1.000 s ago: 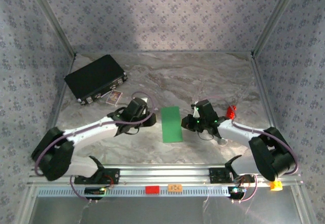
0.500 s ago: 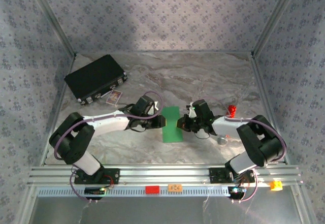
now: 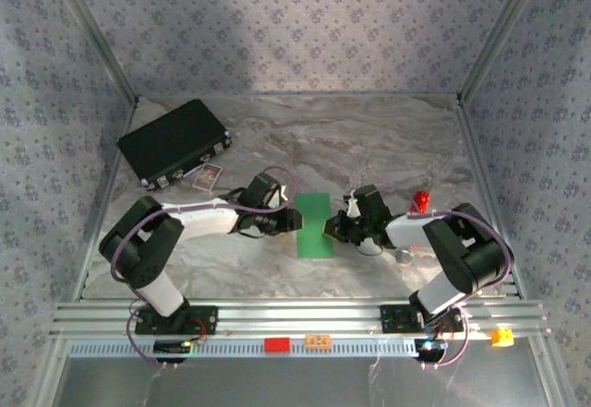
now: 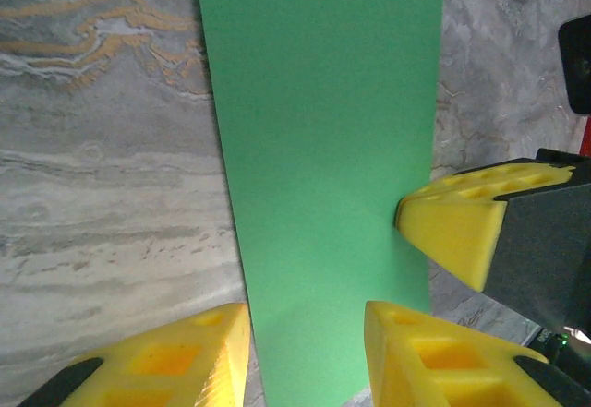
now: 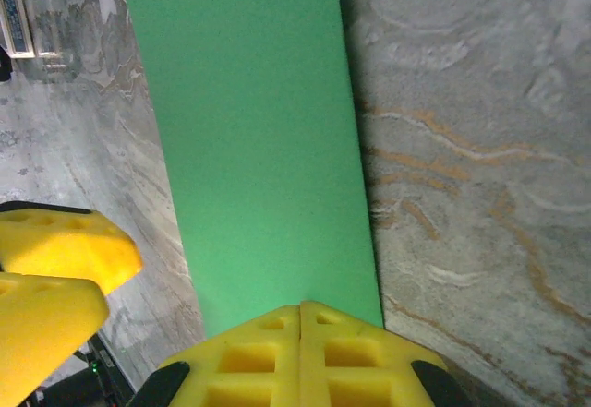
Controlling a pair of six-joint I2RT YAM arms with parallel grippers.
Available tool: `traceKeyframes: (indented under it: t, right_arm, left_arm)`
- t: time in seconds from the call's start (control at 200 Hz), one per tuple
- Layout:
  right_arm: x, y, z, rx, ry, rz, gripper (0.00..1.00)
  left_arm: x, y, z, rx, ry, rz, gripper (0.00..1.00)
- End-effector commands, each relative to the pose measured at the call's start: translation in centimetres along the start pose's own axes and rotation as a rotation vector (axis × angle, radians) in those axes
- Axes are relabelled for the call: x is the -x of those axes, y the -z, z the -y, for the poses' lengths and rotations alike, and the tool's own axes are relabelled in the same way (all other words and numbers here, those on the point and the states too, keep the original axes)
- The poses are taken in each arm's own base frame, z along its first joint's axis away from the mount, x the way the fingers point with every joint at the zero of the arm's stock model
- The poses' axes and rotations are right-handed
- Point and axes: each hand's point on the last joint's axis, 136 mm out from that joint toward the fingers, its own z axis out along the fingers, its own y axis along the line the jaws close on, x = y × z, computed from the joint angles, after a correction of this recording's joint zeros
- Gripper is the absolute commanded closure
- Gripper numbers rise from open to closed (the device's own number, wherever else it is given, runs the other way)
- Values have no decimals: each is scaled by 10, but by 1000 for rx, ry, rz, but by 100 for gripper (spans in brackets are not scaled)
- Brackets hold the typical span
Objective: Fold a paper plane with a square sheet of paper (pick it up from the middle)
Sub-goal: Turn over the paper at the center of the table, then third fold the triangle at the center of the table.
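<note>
The square sheet of paper (image 3: 314, 225) lies flat on the marble table as a bright-green folded rectangle. My left gripper (image 3: 290, 223) is at its left edge, low over the table. In the left wrist view the paper (image 4: 323, 130) runs away between the yellow fingers, and the left gripper (image 4: 305, 342) is open over its near edge. My right gripper (image 3: 331, 228) is at the right edge. It is shut, with the joined tips of the right gripper (image 5: 301, 309) resting on the paper (image 5: 254, 149). Its fingers (image 4: 457, 227) also show in the left wrist view.
A black case (image 3: 174, 142) lies at the back left with a small card (image 3: 209, 176) beside it. A small red cylinder (image 3: 421, 201) and a round metal piece (image 3: 404, 254) sit on either side of the right forearm. Patterned walls close in three sides.
Both arms have come lower at the paper: the left gripper came to its left edge, the right gripper was already at its right edge. The left jaws stand a little wider.
</note>
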Motion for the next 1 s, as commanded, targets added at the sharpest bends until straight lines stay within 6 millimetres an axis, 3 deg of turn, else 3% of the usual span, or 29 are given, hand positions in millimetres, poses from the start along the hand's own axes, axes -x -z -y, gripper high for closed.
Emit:
traceKeyframes:
  t: [0.0,0.47,0.994]
  right_arm:
    - [-16,-1,34,-105,-97,-31,96]
    - [-16,1,42,-149,-116,-22,96]
    - [-17,0,43,-154,-116,-22,96]
  left_arm:
    - [3,-5,9,-50,21,-11,64]
    - [-4,-20,-6,-13,74,-60,68]
    - [-4,-25,5,-55,65,-69,81]
